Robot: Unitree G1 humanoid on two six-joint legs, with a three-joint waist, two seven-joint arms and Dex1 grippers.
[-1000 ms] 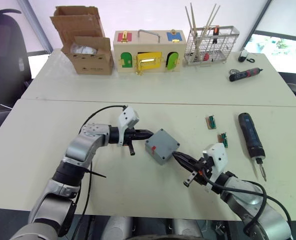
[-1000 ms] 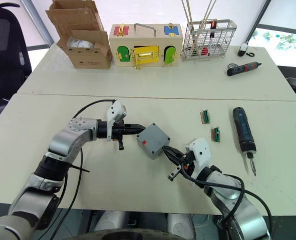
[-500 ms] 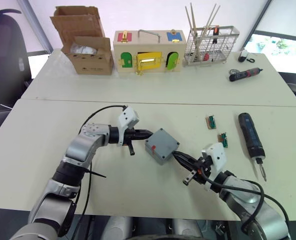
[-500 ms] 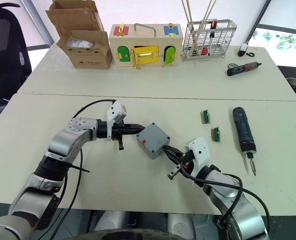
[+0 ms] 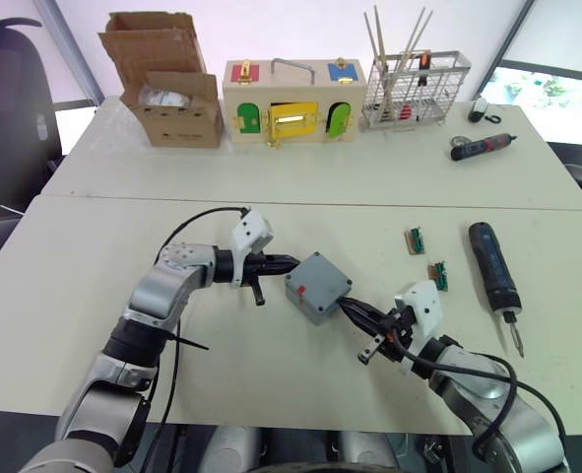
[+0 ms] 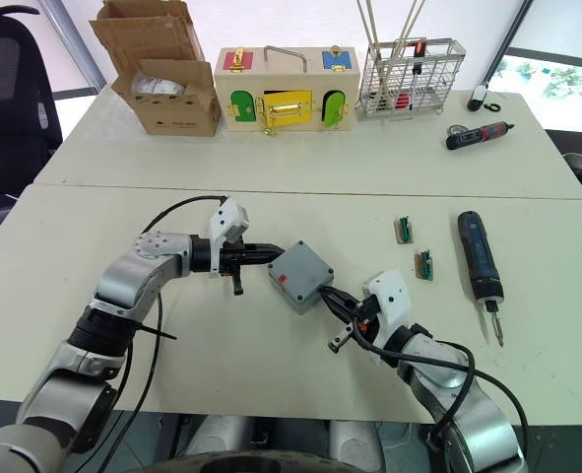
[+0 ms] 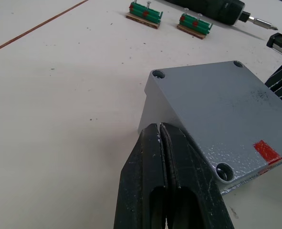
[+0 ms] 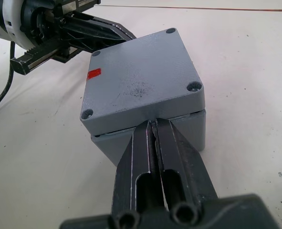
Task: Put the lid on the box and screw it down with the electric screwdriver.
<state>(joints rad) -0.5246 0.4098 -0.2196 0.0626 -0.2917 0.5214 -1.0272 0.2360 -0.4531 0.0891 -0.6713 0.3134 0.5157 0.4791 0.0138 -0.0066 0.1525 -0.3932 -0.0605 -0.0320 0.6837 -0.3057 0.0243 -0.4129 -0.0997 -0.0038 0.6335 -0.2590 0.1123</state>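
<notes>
The grey box (image 5: 317,288) sits mid-table with the lid (image 8: 141,81) resting on top of it; a thin seam shows between them, and a small red mark lies on the lid's top. My left gripper (image 5: 289,263) is shut, its tips touching the box's left side near a corner (image 7: 159,126). My right gripper (image 5: 348,307) is shut too, its tips pressed against the opposite side at the seam (image 8: 152,123). The electric screwdriver (image 5: 493,268) lies on the table to the right, bit pointing toward the near edge, apart from both grippers.
Two small green connector pieces (image 5: 416,240) lie between the box and the screwdriver. Along the far table stand a cardboard box (image 5: 167,84), a wooden box with coloured doors (image 5: 286,103), a wire basket (image 5: 414,89) and a smaller black-and-red screwdriver (image 5: 483,146).
My right arm has edged slightly down. The box, the lid and my left gripper have not moved.
</notes>
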